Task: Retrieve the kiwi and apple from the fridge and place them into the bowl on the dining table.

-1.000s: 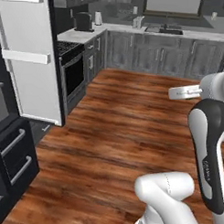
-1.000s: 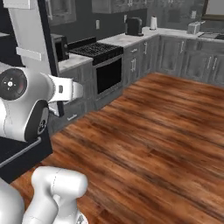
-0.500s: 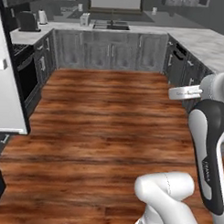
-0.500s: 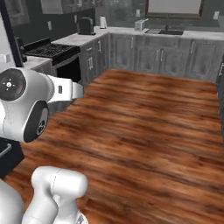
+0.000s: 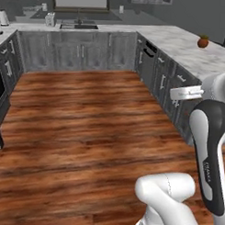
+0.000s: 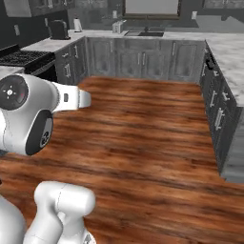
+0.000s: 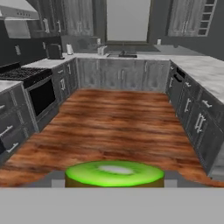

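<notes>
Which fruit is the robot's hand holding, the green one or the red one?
The green one: the kiwi sits right at the hand, between its fingertips. The small red fruit rests far off on the marble counter.

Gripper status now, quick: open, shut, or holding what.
Gripper: shut on the kiwi, whose green cut face shows at the bottom of the hand view between the finger tips.

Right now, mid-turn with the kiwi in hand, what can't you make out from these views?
- Kiwi, hand view: its lower part is hidden behind the gray gripper, and the gripper's grip on it is hidden too.
- Small red-brown thing on the marble counter, left base view: too small to identify.
- Stove, right base view: partly hidden behind the arm.
</notes>
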Tool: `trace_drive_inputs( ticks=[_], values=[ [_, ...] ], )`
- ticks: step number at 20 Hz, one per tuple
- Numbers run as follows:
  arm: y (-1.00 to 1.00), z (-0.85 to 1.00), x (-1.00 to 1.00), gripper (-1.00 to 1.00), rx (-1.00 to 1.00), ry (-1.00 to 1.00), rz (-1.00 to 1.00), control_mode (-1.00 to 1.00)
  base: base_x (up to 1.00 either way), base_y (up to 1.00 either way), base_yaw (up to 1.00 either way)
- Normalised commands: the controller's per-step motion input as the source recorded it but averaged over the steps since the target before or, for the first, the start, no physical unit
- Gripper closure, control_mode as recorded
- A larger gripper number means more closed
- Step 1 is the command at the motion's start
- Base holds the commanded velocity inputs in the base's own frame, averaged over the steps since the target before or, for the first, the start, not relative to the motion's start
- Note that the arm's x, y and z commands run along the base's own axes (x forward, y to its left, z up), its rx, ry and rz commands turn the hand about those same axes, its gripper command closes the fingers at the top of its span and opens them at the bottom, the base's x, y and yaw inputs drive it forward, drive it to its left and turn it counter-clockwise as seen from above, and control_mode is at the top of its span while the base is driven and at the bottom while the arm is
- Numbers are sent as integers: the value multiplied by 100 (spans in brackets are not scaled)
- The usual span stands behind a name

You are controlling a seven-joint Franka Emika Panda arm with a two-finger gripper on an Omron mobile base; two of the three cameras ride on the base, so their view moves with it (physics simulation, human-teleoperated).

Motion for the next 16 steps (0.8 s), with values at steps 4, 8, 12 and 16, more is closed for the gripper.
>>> trace_drive_inputs(
  ticks=[4,8,12,16],
  values=[
    [0,0,0,100,0,0,0,100,40,-48,-19],
    [0,0,0,100,0,0,0,100,58,-77,-15],
    [0,0,0,100,0,0,0,100,87,-100,-11],
    [0,0,0,100,0,0,0,100,100,-100,-8]
  ],
)
